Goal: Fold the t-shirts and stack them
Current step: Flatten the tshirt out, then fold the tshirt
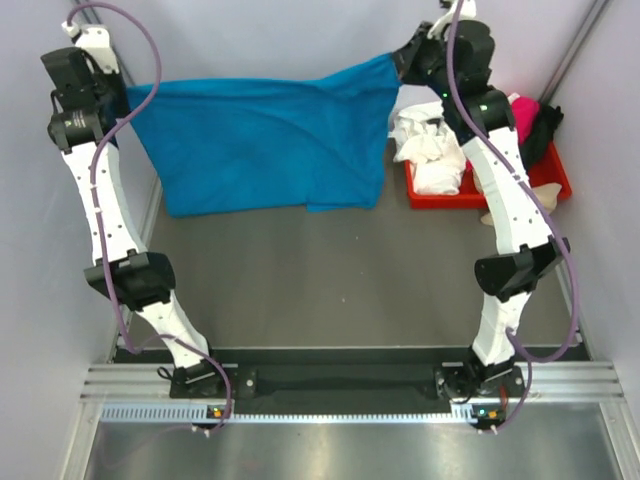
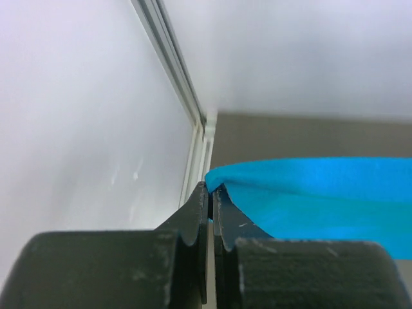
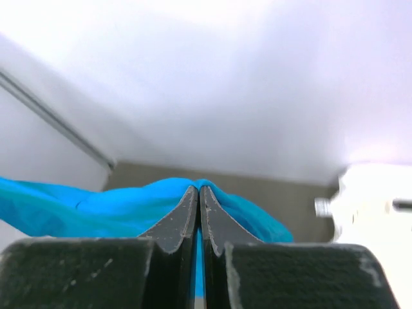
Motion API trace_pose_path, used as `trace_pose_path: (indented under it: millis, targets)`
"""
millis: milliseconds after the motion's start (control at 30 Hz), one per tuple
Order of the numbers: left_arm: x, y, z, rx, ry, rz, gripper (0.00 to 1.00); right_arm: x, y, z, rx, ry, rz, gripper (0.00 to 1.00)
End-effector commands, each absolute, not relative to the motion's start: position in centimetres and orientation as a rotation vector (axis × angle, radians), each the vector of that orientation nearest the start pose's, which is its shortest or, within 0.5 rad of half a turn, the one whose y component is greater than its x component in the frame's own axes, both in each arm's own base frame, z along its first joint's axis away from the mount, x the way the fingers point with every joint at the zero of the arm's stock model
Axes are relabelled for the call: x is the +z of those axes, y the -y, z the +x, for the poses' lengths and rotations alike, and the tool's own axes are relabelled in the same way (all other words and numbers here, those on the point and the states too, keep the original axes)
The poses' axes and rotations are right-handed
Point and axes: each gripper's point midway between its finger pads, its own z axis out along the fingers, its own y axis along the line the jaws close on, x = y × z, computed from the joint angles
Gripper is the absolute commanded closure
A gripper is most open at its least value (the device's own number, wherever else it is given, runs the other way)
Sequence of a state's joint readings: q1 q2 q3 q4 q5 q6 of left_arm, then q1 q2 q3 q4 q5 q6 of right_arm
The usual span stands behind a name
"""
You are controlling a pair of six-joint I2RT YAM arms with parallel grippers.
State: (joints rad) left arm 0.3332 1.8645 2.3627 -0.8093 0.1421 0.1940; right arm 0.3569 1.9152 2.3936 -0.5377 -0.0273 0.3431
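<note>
The bright blue t-shirt (image 1: 262,140) hangs stretched between my two grippers at the back of the table, its lower edge resting on the surface. My left gripper (image 1: 127,97) is shut on its left top corner; in the left wrist view (image 2: 211,188) the blue cloth (image 2: 322,193) runs off to the right. My right gripper (image 1: 398,62) is shut on the right top corner, held higher; in the right wrist view (image 3: 198,190) blue cloth (image 3: 96,209) drapes both sides of the fingers. White (image 1: 430,150), magenta (image 1: 524,106), black (image 1: 540,130) and tan (image 1: 545,190) shirts lie in the red tray.
The red plastic tray (image 1: 555,185) stands at the back right, beneath my right arm. White walls close in the table at the back and both sides. A metal rail (image 1: 350,385) runs along the near edge by the arm bases.
</note>
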Motion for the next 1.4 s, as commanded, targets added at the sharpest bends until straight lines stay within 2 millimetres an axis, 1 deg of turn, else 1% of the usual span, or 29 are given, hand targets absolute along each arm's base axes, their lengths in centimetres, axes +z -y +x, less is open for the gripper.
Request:
trace_pose_path:
  millis: [0, 67, 167, 200, 233, 267, 300, 333, 367, 400, 433, 467, 500, 533, 567, 600, 633, 667, 700, 733, 767, 833, 867, 967, 1133, 1233, 1267, 1300, 1367]
  targets:
    - [48.7, -16.4, 49.0, 0.256, -1.66, -0.19, 1.0, 58.6, -17.5, 48.6, 0.594, -1.317, 0.001, 1.0]
    - [51.1, -16.5, 49.3, 0.266, -1.57, -0.178, 1.0, 61.1, -15.6, 48.2, 0.581, -1.23, 0.018, 1.0]
    - [52.0, -15.7, 49.3, 0.243, -1.539, -0.138, 1.0, 61.3, -14.4, 47.4, 0.519, -1.239, 0.001, 1.0]
    - [51.6, -15.6, 49.3, 0.245, -1.552, -0.114, 1.0, 60.3, -14.5, 47.4, 0.508, -1.274, -0.013, 1.0]
    - [51.8, -15.0, 48.8, 0.235, -1.555, -0.092, 1.0, 56.8, -14.8, 48.3, 0.493, -1.375, -0.022, 1.0]
    - [49.3, -15.1, 49.1, 0.226, -1.616, -0.093, 1.0, 56.7, -14.3, 46.8, 0.471, -1.388, -0.034, 1.0]
    - [48.4, -15.0, 48.8, 0.244, -1.642, -0.058, 1.0, 55.3, -14.1, 46.5, 0.457, -1.423, -0.031, 1.0]
    - [48.5, -14.2, 47.4, 0.243, -1.646, -0.026, 1.0, 50.5, -14.2, 47.0, 0.436, -1.539, -0.03, 1.0]
    - [44.5, -14.2, 47.4, 0.236, -1.742, -0.015, 1.0, 51.0, -13.5, 44.6, 0.428, -1.531, -0.024, 1.0]
    - [45.1, -13.8, 45.4, 0.281, -1.732, 0.033, 1.0, 48.1, -13.2, 42.8, 0.414, -1.598, -0.02, 1.0]
    - [43.6, -13.7, 44.6, 0.296, -1.765, 0.055, 1.0, 44.5, -13.7, 43.2, 0.414, -1.68, -0.022, 1.0]
    - [38.8, -13.8, 43.8, 0.298, -1.869, 0.064, 1.0, 44.8, -13.2, 40.8, 0.415, -1.67, 0.001, 1.0]
    - [37.5, -14.0, 42.6, 0.339, -1.9, 0.112, 1.0, 43.1, -13.1, 39.7, 0.406, -1.708, 0.014, 1.0]
    - [37.5, -13.5, 40.3, 0.366, -1.9, 0.137, 1.0, 37.7, -14.0, 38.3, 0.398, -1.837, -0.007, 1.0]
    - [32.9, -13.4, 38.9, 0.357, -2.007, 0.157, 1.0, 37.3, -13.9, 36.0, 0.42, -1.844, 0.006, 1.0]
    - [31.3, -13.3, 37.6, 0.361, -2.046, 0.178, 1.0, 35.1, -14.0, 34.7, 0.425, -1.892, 0.017, 1.0]
    - [30.5, -12.9, 35.5, 0.385, -2.069, 0.239, 1.0, 29.2, -14.6, 32.8, 0.424, -2.018, 0.008, 1.0]
    - [26.2, -12.7, 33.9, 0.368, -2.165, 0.261, 1.0, 28.5, -14.7, 30.7, 0.482, -2.02, 0.052, 1.0]
    - [24.7, -13.1, 32.5, 0.401, -2.201, 0.306, 1.0, 26.6, -15.0, 29.5, 0.515, -2.05, 0.064, 1.0]
    - [23.0, -12.7, 30.5, 0.393, -2.266, 0.326, 1.0, 22.4, -15.1, 26.9, 0.532, -2.122, 0.062, 1.0]
    - [20.5, -12.5, 28.9, 0.371, -2.349, 0.335, 1.0, 20.8, -15.3, 25.7, 0.571, -2.151, 0.107, 1.0]
    - [18.0, -13.2, 26.1, 0.375, -2.481, 0.362, 1.0, 16.3, -15.4, 22.5, 0.595, -2.242, 0.113, 1.0]
    - [16.4, -13.0, 24.2, 0.347, -2.562, 0.37, 1.0, 15.4, -15.6, 21.5, 0.621, -2.269, 0.139, 1.0]
    - [13.7, -13.6, 20.5, 0.368, -2.689, 0.433, 1.0, 12.6, -15.9, 18.5, 0.643, -2.365, 0.139, 1.0]
    - [9.6, -12.7, 14.6, 0.264, -2.908, 0.558, 1.0, 10.9, -17.3, 15.3, 0.695, -2.467, 0.071, 1.0]
    - [8.4, -13.4, 14.9, 0.29, -2.903, 0.528, 1.0, 11.0, -18.2, 16.1, 0.693, -2.46, 0.008, 1.0]
    - [8.3, -13.8, 15.6, 0.315, -2.882, 0.5, 1.0, 10.9, -18.4, 16.6, 0.674, -2.455, -0.014, 1.0]
    - [8.2, -14.4, 16.8, 0.344, -2.854, 0.452, 1.0, 12.2, -19.0, 18.1, 0.664, -2.401, -0.031, 1.0]
    - [8.6, -14.9, 18.7, 0.354, -2.796, 0.405, 1.0, 11.5, -19.3, 20.0, 0.563, -2.414, -0.112, 1.0]
